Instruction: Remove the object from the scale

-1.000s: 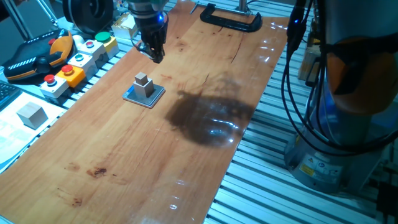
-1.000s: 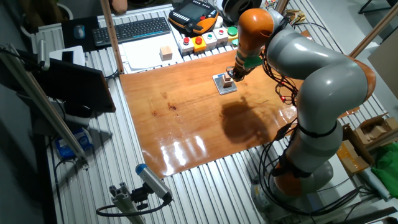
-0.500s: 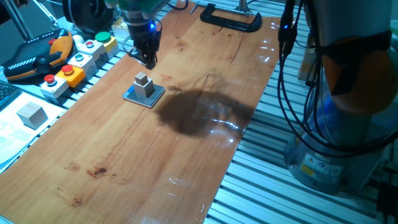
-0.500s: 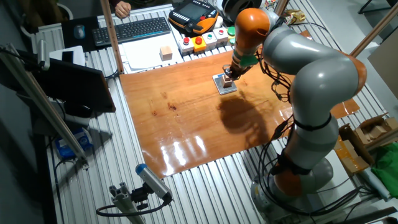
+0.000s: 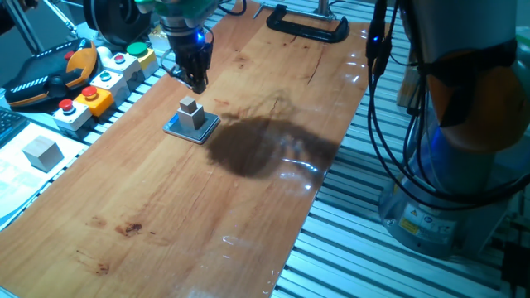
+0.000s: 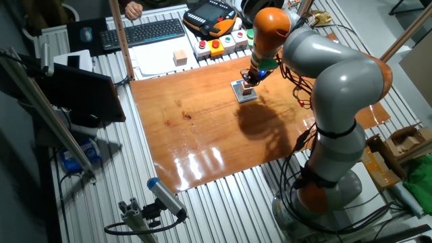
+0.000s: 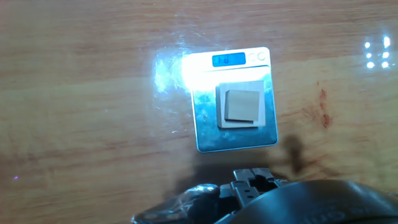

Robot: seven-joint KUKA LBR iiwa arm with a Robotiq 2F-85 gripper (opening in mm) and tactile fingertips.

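- The gripper (image 5: 196,81) hangs above the desk (image 5: 207,190), roughly over the scale (image 5: 191,127) and the block; in the fixed views its fingers look drawn close together, but I cannot tell for sure, and the hand view shows the fingertips only at its bottom edge.
- The block (image 5: 192,113) sits on the scale's plate, touching it, a smaller cube (image 7: 242,104) stacked on a wider base; nothing grips it.
- Risk: if the gripper descends from here without first centring, a finger would likely strike the block's edge or the scale, pushing both across the desk.
- Risk: if the fingers are not spread before descent, they would come down on the block's top and press into the scale.
- Risk: the scale is thin and loose on the desk, so a sideways nudge may drag it along.
- Risk: if the two tiers are separate pieces, a pinch on the top one alone would leave the base behind; I cannot tell whether they are joined.
- Count: one scale, one block on it, one spare cube (image 5: 41,152) off the desk, one clamp (image 5: 306,25), several button boxes (image 5: 99,87).
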